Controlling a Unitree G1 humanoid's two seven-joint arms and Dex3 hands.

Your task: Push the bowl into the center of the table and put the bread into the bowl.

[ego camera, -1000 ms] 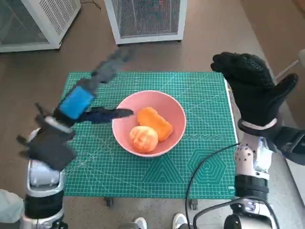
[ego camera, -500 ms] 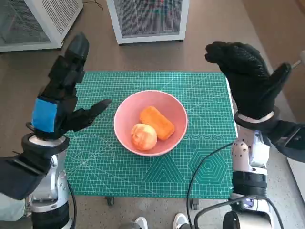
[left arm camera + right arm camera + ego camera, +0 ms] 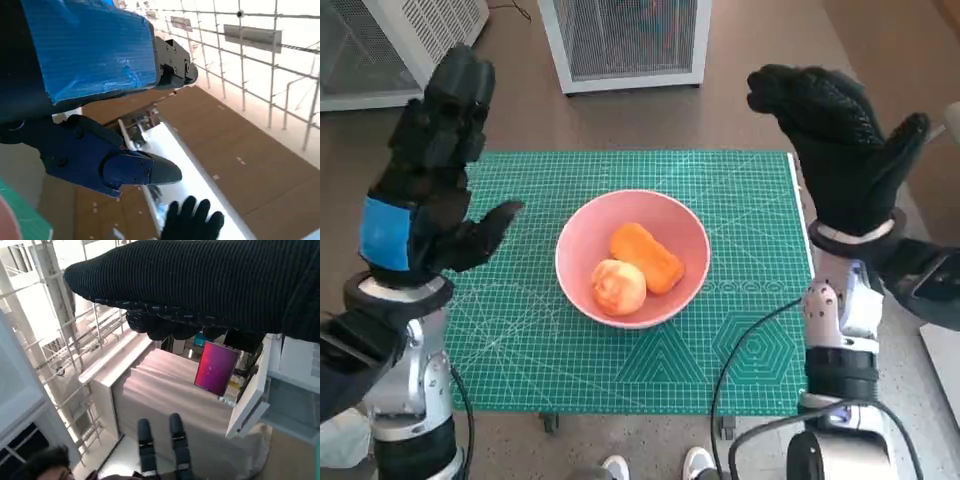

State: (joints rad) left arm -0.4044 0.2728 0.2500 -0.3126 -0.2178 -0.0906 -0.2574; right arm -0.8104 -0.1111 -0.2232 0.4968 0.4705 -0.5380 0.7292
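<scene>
Green gridded cutting mat (image 3: 740,250) covers the small table, with brown floor and two white mesh-fronted cabinets (image 3: 625,40) beyond its far edge. Fingers of the left hand (image 3: 425,180) are extended and apart, thumb spread toward the bowl, nothing held; the hand is raised beside the mat's left edge, clear of the bowl. Fingers of the right hand (image 3: 840,150) are likewise spread, holding nothing, lifted past the mat's right edge. The pink bowl (image 3: 578,232) sits near the centre of the mat, and both pieces of bread (image 3: 645,257) lie inside it: an oblong orange loaf toward the bowl's far side, a rounder paler bun (image 3: 619,287) touching it on the near side. Judged from this layout, the task appears complete. The bowl looks rigid, smooth and light, likely to slide readily on the mat if pushed at its rim; the bread looks soft and light, best taken gently across its width. Both wrist views point up into the room, showing no bread and only the bowl's edge in the left one. The table's legs are mostly hidden under the mat.
</scene>
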